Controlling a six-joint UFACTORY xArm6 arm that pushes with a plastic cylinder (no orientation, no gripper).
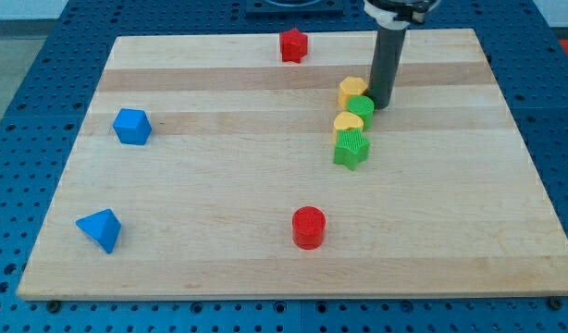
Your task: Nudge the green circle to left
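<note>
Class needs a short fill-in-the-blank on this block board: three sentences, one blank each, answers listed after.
1. My tip touches the green circle on its ____ side in the view.
2. The block nearest the view's top edge, the red block, is coloured ____.
3. The number of blue blocks, and, is ____.
Missing words: right; red; two

Your arm enters from the far edge of the view, right of centre, and only its lowest part shows: a pale collar at the top edge with the dark rod [388,65] hanging straight down from it. The rod stands upright, not tilted. My tip [382,104] rests at board height, in the far right part of the board.
</note>
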